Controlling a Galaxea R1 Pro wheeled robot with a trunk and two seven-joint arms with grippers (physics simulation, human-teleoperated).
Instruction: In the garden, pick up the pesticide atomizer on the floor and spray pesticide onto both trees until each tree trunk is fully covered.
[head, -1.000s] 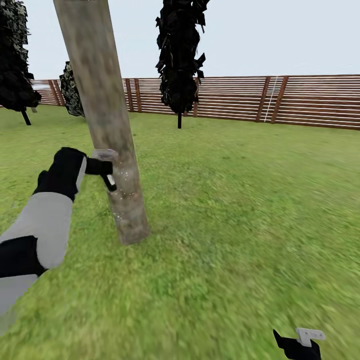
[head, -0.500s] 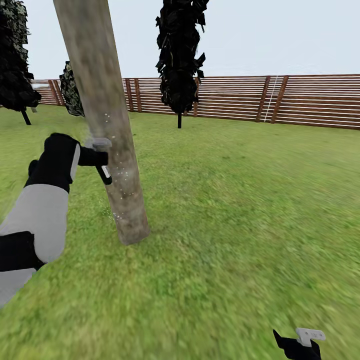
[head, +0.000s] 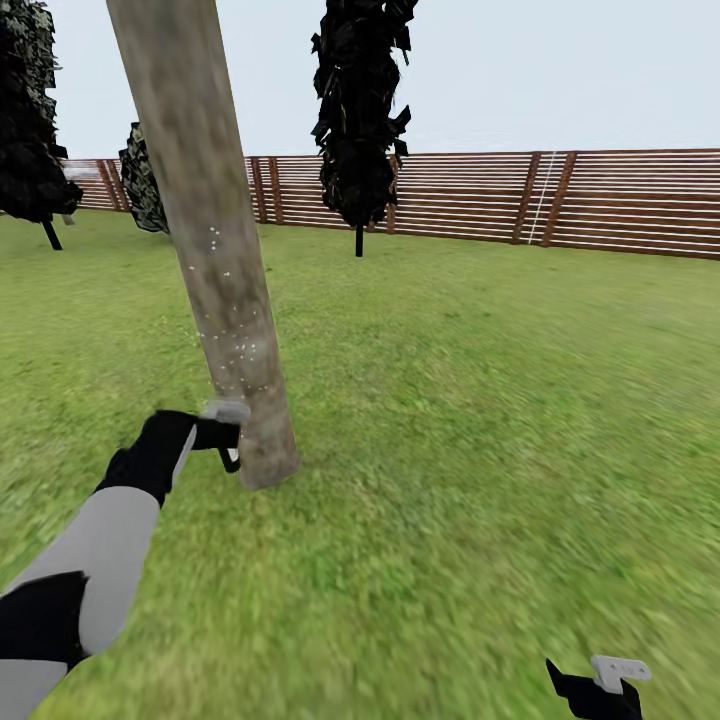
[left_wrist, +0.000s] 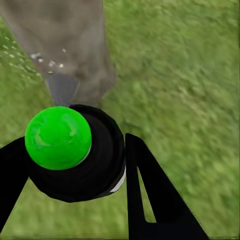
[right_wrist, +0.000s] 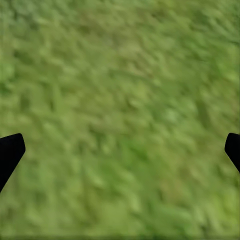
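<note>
- Low on the lawn, the left gripper clamps the pesticide atomizer, fingers tight on either side of its dark body, green cap showing!
- Its nozzle sits just beside the tree trunk near the base; pale specks dot the bark.
- Far right, the right gripper hangs over grass, fingers spread apart, nothing between them.

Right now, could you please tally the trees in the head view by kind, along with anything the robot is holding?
Thick bare trunk, close by: 1
Slim dark trees on thin stems (centre, far left): 2
Dark leafy tree by the fence: 1
Spray bottle, in the left gripper: 1
Total: 5
</note>
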